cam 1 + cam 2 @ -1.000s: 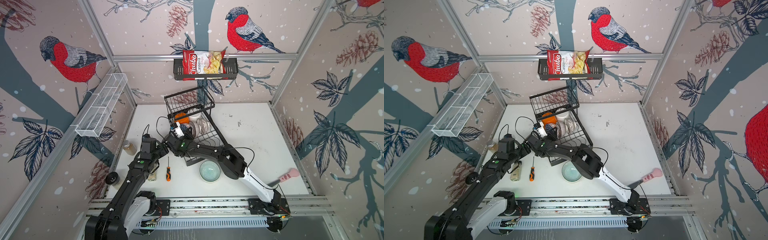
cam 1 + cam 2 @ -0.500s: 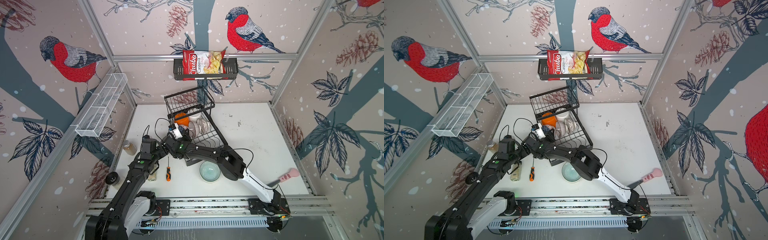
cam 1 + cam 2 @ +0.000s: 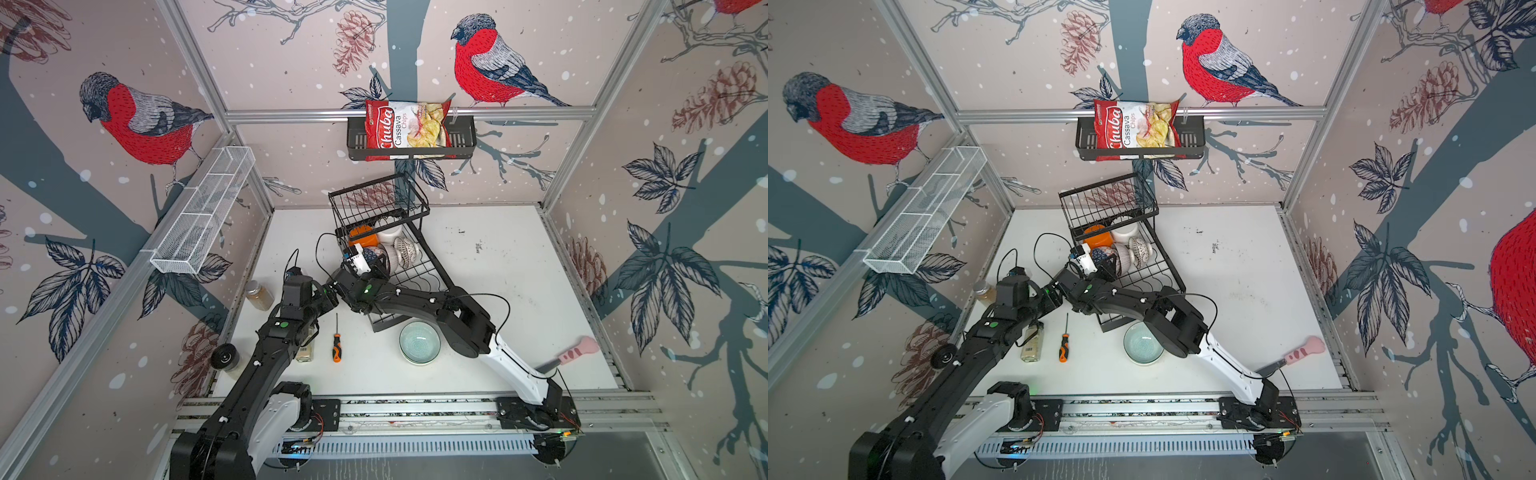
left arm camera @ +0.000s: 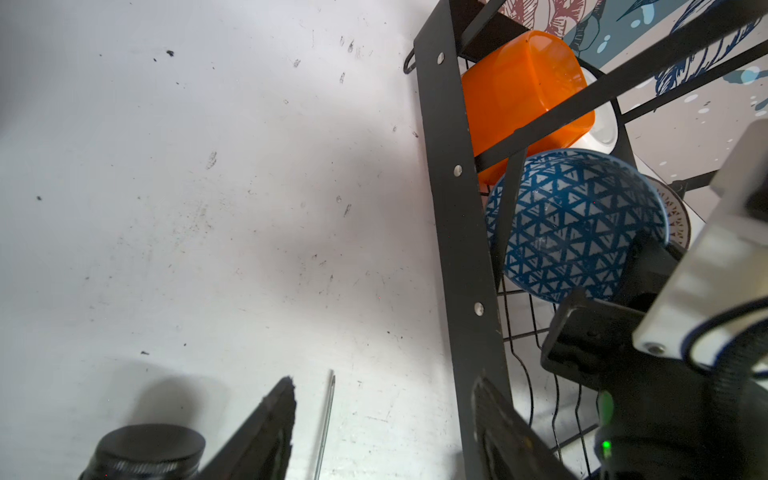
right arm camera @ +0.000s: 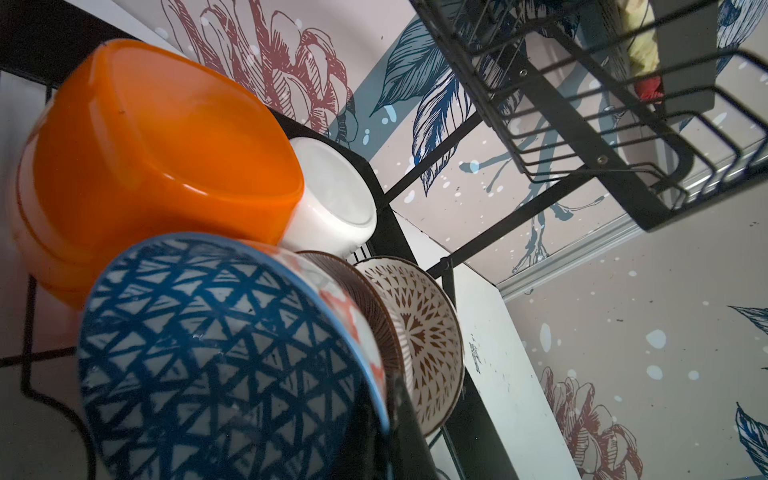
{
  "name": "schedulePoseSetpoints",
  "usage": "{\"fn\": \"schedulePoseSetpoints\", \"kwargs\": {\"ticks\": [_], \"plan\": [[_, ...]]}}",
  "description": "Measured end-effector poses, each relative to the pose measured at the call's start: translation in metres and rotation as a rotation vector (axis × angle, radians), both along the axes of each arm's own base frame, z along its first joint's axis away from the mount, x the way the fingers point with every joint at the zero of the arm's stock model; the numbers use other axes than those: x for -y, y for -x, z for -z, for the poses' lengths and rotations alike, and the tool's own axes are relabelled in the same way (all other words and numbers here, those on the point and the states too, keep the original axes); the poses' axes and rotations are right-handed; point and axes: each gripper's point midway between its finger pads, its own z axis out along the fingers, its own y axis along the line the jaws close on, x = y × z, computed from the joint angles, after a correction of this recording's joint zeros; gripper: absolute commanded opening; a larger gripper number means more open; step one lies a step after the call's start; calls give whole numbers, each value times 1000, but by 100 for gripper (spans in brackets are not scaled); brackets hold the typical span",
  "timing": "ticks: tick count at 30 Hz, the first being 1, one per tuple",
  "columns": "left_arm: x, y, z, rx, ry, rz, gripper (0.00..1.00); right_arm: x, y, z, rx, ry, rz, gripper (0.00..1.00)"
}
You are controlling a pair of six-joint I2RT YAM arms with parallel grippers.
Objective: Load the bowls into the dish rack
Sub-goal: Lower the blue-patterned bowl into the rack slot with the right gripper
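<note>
The left gripper [image 4: 384, 384] hangs open just outside the left rail of the dish rack [image 4: 455, 199]. In the rack's lower tray, the right gripper [image 4: 650, 259] is clamped on the rim of the blue bowl [image 4: 582, 224], beside the orange bowl [image 4: 519, 95]. The teal bowl [image 3: 419, 343] sits on the table [image 3: 519, 270] near the rack's front end.

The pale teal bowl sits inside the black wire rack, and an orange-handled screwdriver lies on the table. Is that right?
Not quite. The pale teal bowl is not inside the dish rack. It stands on the table just outside the rack's near end, as both top views show. The orange-handled screwdriver does lie on the table.
</note>
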Motion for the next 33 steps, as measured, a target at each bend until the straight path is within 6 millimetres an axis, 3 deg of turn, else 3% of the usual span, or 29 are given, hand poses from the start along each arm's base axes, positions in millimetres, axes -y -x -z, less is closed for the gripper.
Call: {"fn": "schedulePoseSetpoints", "kwargs": {"ticks": [6, 23, 33], "plan": [[-2, 0, 0, -2, -3, -8, 67, -4, -1, 1, 6, -5, 1, 1], [-9, 11, 15, -69, -32, -33, 67, -22, 11, 9, -18, -23, -50, 17], [-9, 13, 17, -78, -29, -37, 67, -22, 13, 9, -24, -25, -49, 28]]}}
